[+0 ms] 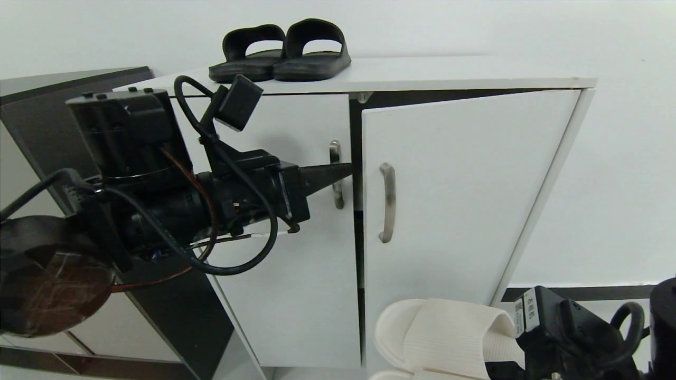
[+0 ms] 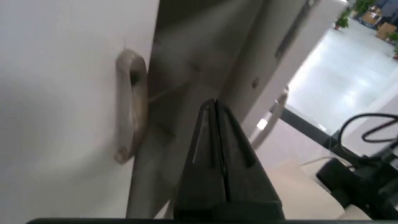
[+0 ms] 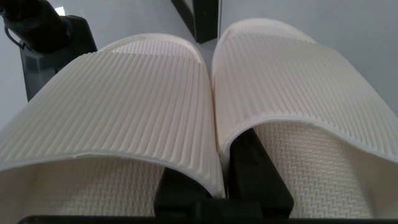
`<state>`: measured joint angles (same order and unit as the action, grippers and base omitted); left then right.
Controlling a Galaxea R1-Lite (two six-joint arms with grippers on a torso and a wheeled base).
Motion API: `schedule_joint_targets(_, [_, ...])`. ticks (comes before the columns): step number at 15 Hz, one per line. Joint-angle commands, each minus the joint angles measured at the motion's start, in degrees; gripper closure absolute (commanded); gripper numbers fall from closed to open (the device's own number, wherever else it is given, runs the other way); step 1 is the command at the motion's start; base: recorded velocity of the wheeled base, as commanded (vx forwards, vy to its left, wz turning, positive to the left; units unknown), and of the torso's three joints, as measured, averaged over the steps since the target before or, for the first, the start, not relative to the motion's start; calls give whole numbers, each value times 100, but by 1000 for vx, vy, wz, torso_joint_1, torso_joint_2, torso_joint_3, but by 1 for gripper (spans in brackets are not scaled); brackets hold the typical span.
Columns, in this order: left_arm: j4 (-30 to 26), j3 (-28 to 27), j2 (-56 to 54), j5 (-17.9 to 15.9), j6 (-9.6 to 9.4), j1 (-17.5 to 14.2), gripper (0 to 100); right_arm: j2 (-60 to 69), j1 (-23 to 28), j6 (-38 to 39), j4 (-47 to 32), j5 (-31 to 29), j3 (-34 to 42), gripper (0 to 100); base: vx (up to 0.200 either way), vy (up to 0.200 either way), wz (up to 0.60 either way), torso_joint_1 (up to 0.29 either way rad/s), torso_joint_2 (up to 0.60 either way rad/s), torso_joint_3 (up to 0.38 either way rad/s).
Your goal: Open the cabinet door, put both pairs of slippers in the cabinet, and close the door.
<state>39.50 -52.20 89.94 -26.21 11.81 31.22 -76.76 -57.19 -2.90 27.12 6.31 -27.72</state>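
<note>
Head view: what's sitting around the cabinet (image 1: 465, 74), and is anything in the way? (A)

Not much, tbh. A dark unit (image 1: 37, 100) stands right against its left side, with a plain white wall (image 1: 623, 158) behind. The black slippers (image 1: 280, 53) sit side by side on the cabinet's top. The left door (image 1: 296, 274) looks shut. The right door (image 1: 465, 200) seems a touch ajar, with a dark gap between the two. The left arm's bulk hangs across the front of the left door. (B)

And the pincers? (A)

The left pincer (image 1: 346, 171) has its fingers pressed together with nothing between them. Its tip is just beside the left door's handle (image 1: 336, 158), right at that gap. Can't tell if it actually touches the handle. The right pincer (image 3: 225, 186) is down low in front of the right door's bottom corner. It's clamped on the white slippers (image 1: 443, 332), a finger under each strap and the pair's inner sides squeezed together. The black pair is up top, well apart from both pincers. (B)
</note>
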Motion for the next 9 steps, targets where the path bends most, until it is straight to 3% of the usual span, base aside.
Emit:
schedule_joint_targets(1, [14, -308, 498, 2, -4, -2, 100, -40, -3, -9, -5, -16, -14, 100, 0, 0, 0, 0, 0, 0])
schedule_joint_targets(4, [-39, -616, 612, 2, -4, 24, 100, -32, -3, -9, -225, -16, -76, 100, 0, 0, 0, 0, 0, 0])
schedule_joint_targets(7, [-601, -924, 639, 2, 5, 24, 100, -32, -3, 9, -357, -25, -199, 100, 0, 0, 0, 0, 0, 0])
schedule_joint_targets(9, [-636, -950, 639, 2, 14, 24, 100, -58, -3, 9, -357, -25, -199, 100, 0, 0, 0, 0, 0, 0])
